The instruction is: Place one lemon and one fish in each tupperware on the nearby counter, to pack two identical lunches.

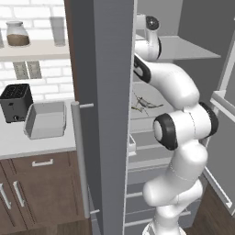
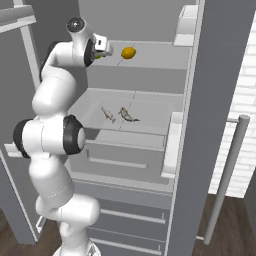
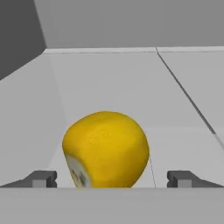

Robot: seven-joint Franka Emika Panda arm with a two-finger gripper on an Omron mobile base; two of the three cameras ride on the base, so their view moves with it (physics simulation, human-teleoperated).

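Yellow and round, a lemon (image 3: 105,148) filled the lower centre of the hand view, resting on a pale grey fridge shelf (image 3: 131,87). The tool (image 3: 111,178) stood spread wide, one fingertip low on each side of the fruit and not touching it. In the right base view the same lemon (image 2: 128,52) sat at upper centre on the top shelf, and two fish (image 2: 120,114) lay mid-frame on the shelf below. A grey tub (image 1: 45,120) waited at left on the tabletop (image 1: 27,144). The lemon looked light, firm and prone to roll; gripping across its widest middle seemed safest.
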